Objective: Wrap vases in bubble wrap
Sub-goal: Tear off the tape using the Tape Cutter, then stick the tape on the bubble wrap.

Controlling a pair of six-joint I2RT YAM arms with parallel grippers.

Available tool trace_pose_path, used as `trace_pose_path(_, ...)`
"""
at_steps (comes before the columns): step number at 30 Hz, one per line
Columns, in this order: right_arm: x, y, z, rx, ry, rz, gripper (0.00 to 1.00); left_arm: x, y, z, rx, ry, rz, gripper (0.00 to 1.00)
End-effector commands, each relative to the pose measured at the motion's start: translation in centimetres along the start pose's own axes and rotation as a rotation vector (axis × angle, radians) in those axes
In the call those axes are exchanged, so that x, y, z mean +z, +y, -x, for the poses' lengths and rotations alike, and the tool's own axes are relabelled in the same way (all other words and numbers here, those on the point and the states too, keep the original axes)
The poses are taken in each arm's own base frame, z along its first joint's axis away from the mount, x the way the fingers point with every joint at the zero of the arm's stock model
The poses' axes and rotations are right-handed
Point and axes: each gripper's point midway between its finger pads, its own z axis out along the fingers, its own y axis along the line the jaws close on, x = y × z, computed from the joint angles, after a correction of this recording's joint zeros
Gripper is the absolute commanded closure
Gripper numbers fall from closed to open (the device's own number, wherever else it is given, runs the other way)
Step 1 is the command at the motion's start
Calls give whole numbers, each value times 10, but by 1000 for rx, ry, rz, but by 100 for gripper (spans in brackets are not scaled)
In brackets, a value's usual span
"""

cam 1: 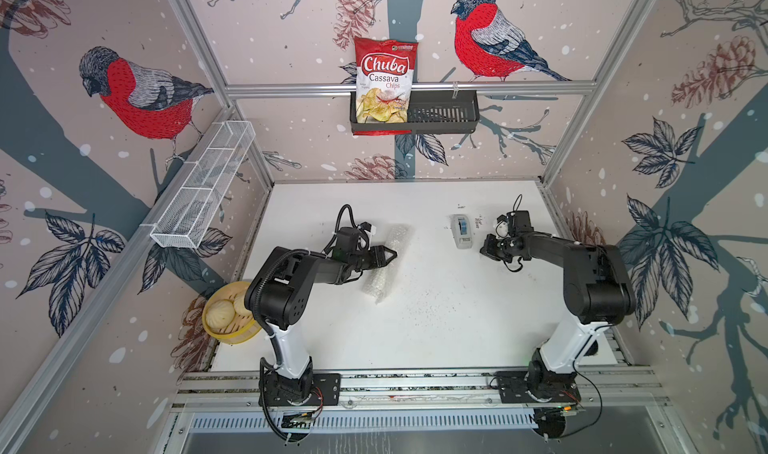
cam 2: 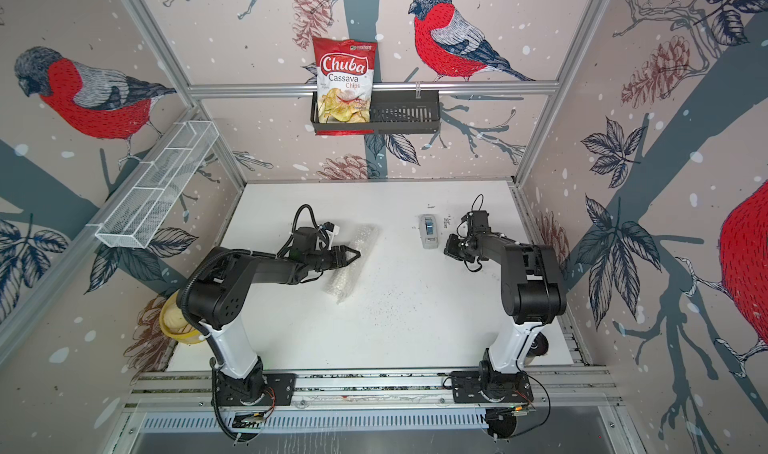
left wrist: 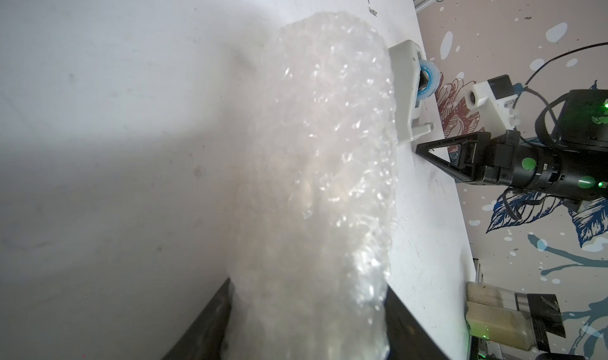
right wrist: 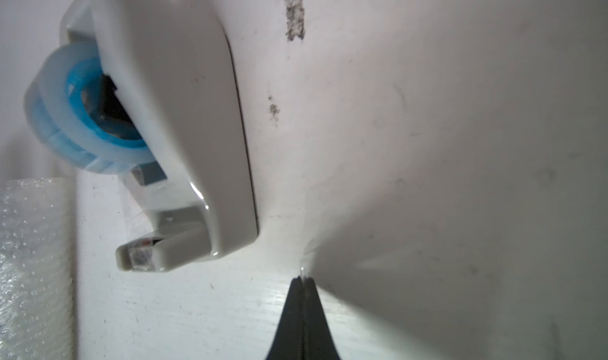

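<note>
Quick rundown: the bubble wrap (cam 1: 377,283) is rolled into a long tube and lies on the white tabletop (cam 1: 436,327), left of center. It runs diagonally w/ its far end angled toward the middle, and both top views show the bubble wrap (cam 2: 344,283) the same way. The left pincer (cam 1: 392,254) reaches across the roll abt halfway along it. In the left wrist view its two black fingers (left wrist: 210,322) sit on either side of the bubble wrap (left wrist: 312,144) and press against it, so it's clamped on the roll and only as wide as the roll lets it be. Something pale shows thru the plastic there, but it's too blurry to say what.

The right pincer (cam 1: 485,248) is on the right half of the tabletop, just beside a grey tape dispenser (cam 1: 462,232) w/ a blue-core roll. The right wrist view shows the right pincer (right wrist: 302,281) fully closed, tips together and close to the tabletop near the cutter end of the tape dispenser (right wrist: 184,111). Can't make out anything between them tbh.

Other stuff:
- A red chips bag (cam 1: 384,82) stands in a black basket (cam 1: 444,115) on the back rail.
- A white wire basket (cam 1: 203,182) hangs on the left wall.
- A bamboo steamer (cam 1: 226,315) w/ buns sits at the tabletop's left edge.
</note>
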Motion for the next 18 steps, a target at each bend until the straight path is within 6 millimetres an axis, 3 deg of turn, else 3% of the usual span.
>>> trace_pose_path(1,-20,21,13,-57,-44,50,100,-2,31,-27,-64,76,132,80)
trace_pose_path(5,-41,110,13,-255,-48,307,100,-1,29,-27,-63,79,119,85)
trace_pose_path(9,-27,193,-15,-470,58,454,100,0,31,-29,-66,84,118,87)
trace_pose_path(12,-11,229,-34,-544,135,534,100,0,31,-30,-65,85,121,87)
trace_pose_path(18,8,260,-65,-617,238,604,100,-1,30,-28,-64,81,121,87)
